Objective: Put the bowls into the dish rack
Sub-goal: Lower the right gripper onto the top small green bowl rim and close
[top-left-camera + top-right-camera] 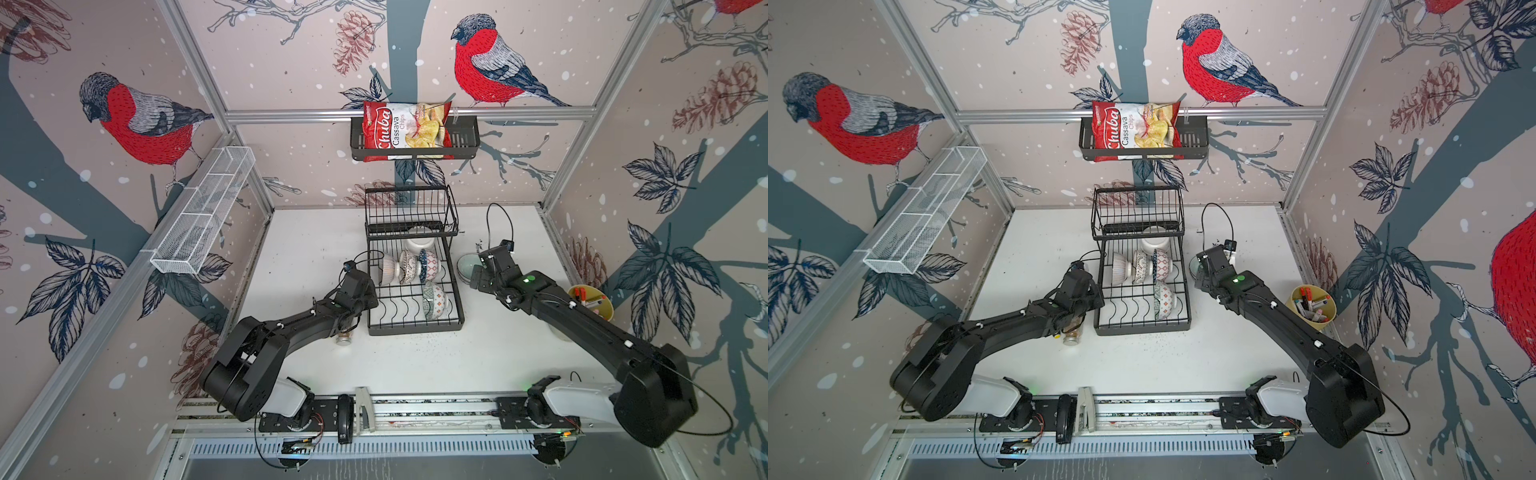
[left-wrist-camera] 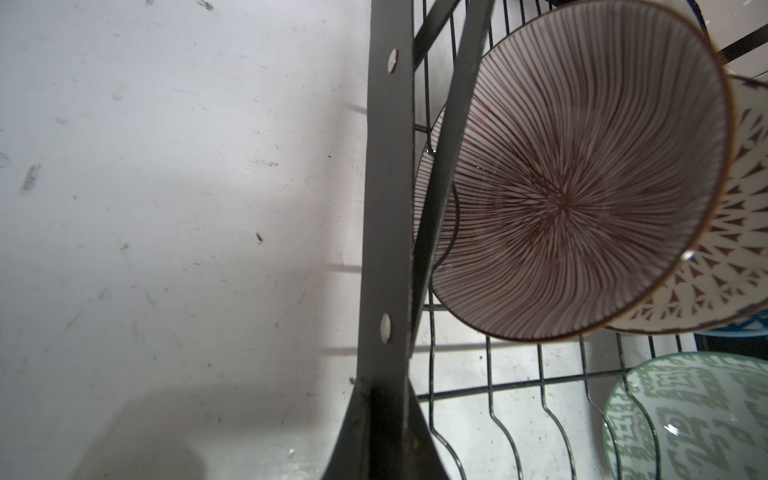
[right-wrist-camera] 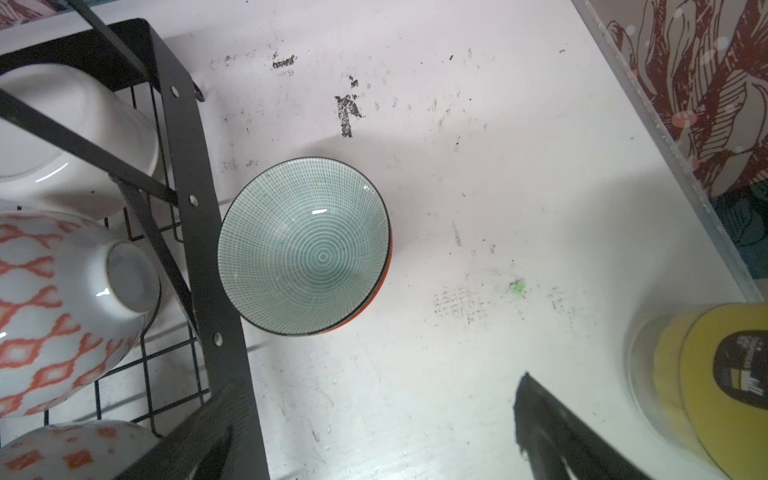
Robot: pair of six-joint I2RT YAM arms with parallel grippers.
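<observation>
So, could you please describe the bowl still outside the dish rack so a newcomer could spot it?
Start at the black two-tier dish rack in the middle of the white table. Just off its right side, on the table, sits one bowl. Unlike the patterned bowls tipped on edge in the rack, it faces up, teal inside with fine concentric rings.

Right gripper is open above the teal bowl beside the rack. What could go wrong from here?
The teal bowl sits close beside the frame of the dish rack, so one finger of the open right gripper may strike the frame coming down. An orange-red bowl appears nested under it; a rim grip might lift both, or drag and drop the lower one.
</observation>
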